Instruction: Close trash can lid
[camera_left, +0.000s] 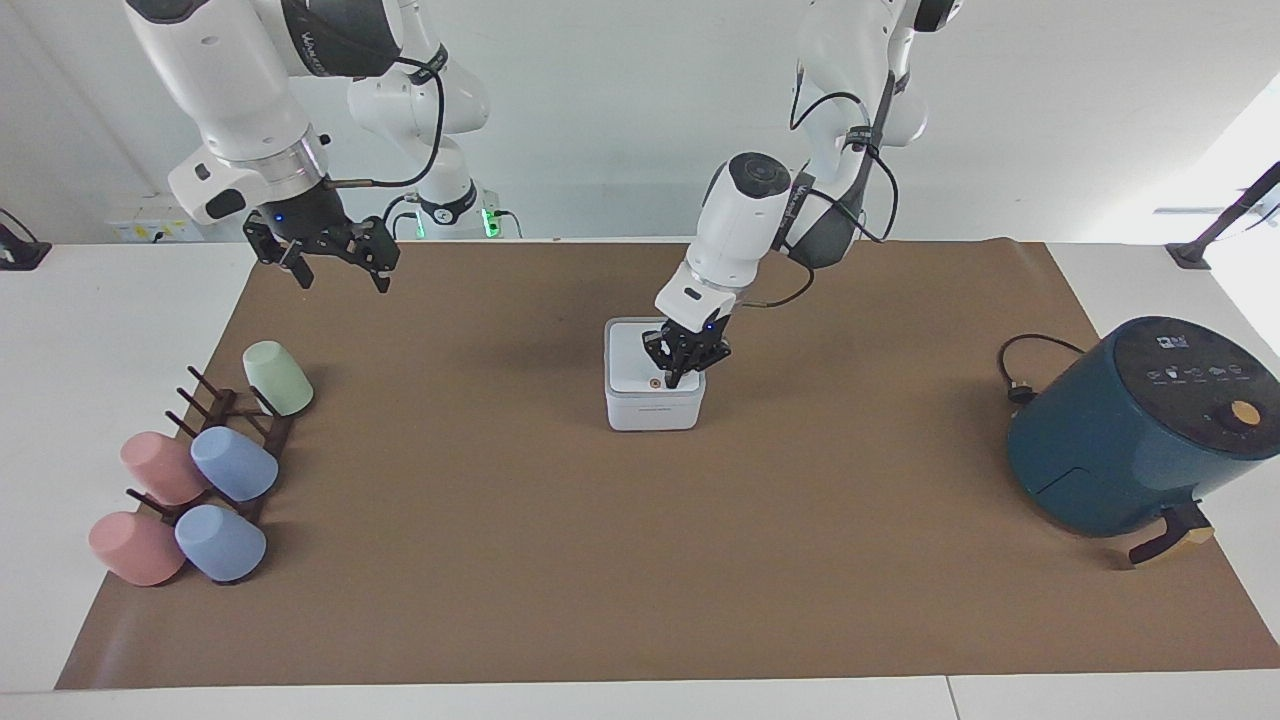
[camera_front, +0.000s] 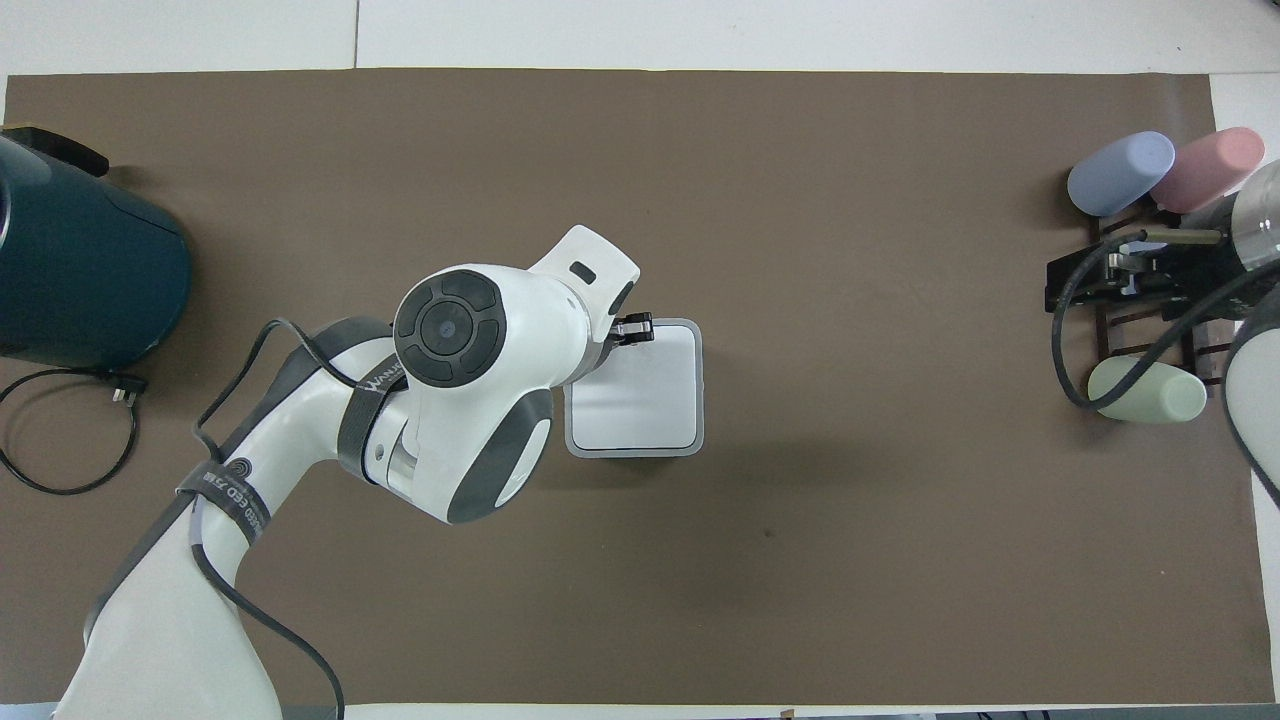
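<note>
The trash can (camera_left: 655, 412) is a small white cube in the middle of the brown mat. Its lid (camera_left: 630, 355) lies flat on top of it, and the orange-ringed dot faces up. In the overhead view the lid (camera_front: 640, 400) covers the whole opening. My left gripper (camera_left: 671, 379) is shut, with its fingertips down on the lid at the edge farther from the robots, beside the dot. In the overhead view the left gripper (camera_front: 634, 330) shows at that same edge. My right gripper (camera_left: 340, 272) is open and empty, and waits in the air over the mat's corner at the right arm's end.
A dark teal air fryer (camera_left: 1130, 430) with a black cord (camera_left: 1020, 372) stands at the left arm's end of the table. A dark rack with pastel cups (camera_left: 230, 455) lies at the right arm's end, under the right gripper in the overhead view (camera_front: 1125, 272).
</note>
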